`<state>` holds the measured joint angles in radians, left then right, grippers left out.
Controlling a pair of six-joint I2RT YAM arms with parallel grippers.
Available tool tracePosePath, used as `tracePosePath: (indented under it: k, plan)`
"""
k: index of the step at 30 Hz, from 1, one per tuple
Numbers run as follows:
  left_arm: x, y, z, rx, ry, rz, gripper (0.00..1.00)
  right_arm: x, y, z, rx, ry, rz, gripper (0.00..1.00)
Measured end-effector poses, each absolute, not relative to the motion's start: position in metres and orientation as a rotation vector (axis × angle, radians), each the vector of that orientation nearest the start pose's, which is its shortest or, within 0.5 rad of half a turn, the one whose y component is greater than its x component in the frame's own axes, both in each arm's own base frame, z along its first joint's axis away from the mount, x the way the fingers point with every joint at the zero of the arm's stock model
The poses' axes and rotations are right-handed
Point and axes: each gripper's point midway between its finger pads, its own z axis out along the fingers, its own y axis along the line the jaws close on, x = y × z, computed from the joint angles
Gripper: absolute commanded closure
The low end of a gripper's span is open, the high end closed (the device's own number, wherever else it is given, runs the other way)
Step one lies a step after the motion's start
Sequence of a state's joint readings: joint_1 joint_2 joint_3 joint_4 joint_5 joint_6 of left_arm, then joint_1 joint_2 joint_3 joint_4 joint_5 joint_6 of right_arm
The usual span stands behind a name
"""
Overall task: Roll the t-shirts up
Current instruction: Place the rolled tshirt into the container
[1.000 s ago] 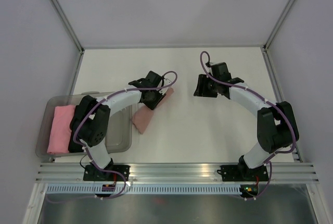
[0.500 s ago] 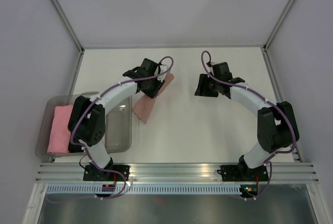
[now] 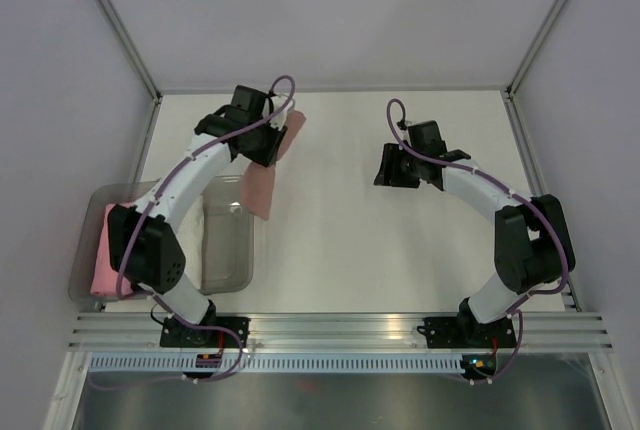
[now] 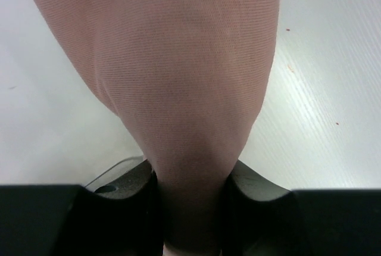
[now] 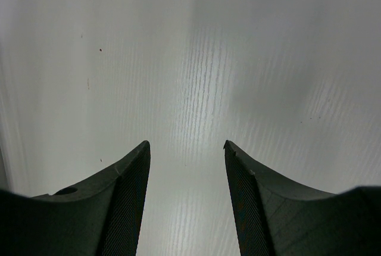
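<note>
pinching the t-shirt (image 3: pixel 261 188), left pincer (image 4: pixel 190 208) hangs near far table (image 3: pixel 400 250) edge.

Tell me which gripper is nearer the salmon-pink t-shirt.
Left. The left gripper is clamped on the t-shirt, which hangs from it. The right gripper is open over the bare table, well off to the shirt's right and not touching it.

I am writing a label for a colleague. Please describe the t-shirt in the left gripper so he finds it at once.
On the white table, far left, the left gripper pinches a long, bunched t-shirt. It is dusty salmon, duller than the bright pink roll in the clear bin.
</note>
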<state>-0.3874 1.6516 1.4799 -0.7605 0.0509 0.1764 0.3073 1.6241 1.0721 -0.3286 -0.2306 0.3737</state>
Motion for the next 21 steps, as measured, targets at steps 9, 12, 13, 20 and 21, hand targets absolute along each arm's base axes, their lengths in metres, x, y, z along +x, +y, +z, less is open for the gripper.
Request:
tracePosePath:
  k: [9, 12, 13, 20, 21]
  plan:
    - [0.359, -0.083, 0.247, 0.491, 2.288, -0.051, 0.98, 0.358, 0.172, 0.082, -0.023, 2.515, 0.581, 0.41]
    - [0.346, -0.057, 0.243, 0.421, 2.312, -0.002, 0.98, 0.353, 0.171, 0.082, -0.023, 2.515, 0.581, 0.41]
    - [0.341, -0.048, 0.236, 0.399, 2.333, 0.015, 0.98, 0.352, 0.17, 0.084, -0.024, 2.511, 0.582, 0.41]
    - [0.288, -0.009, 0.171, 0.286, 2.541, 0.115, 0.98, 0.344, 0.168, 0.094, -0.028, 2.478, 0.59, 0.4]
    - [0.28, -0.008, 0.162, 0.274, 2.572, 0.115, 0.98, 0.342, 0.167, 0.093, -0.028, 2.48, 0.589, 0.4]
